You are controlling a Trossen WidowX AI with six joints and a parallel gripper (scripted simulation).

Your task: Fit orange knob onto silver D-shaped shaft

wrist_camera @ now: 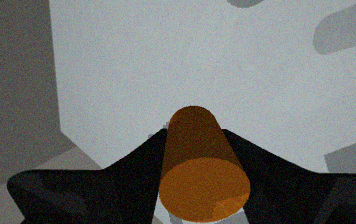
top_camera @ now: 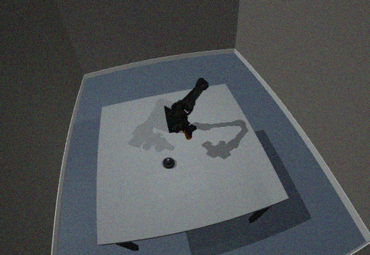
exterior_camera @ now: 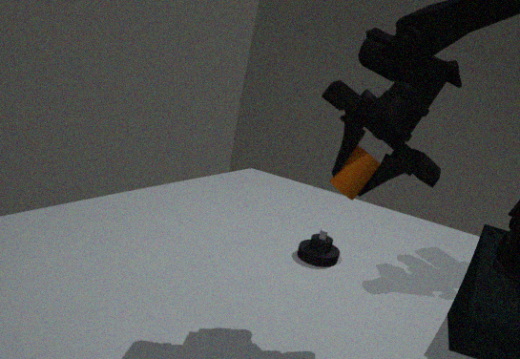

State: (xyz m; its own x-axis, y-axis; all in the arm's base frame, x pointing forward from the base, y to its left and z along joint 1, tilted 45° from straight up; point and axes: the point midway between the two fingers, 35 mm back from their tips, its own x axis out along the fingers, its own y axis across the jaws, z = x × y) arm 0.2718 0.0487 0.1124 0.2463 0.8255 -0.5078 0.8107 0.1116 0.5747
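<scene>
With the orange knob pinched between the fingers of the raised gripper, the pick looks done, while aligning, seating and release remain at the bare shaft, well inside the table's edges.

Top view high, exterior closer
</scene>
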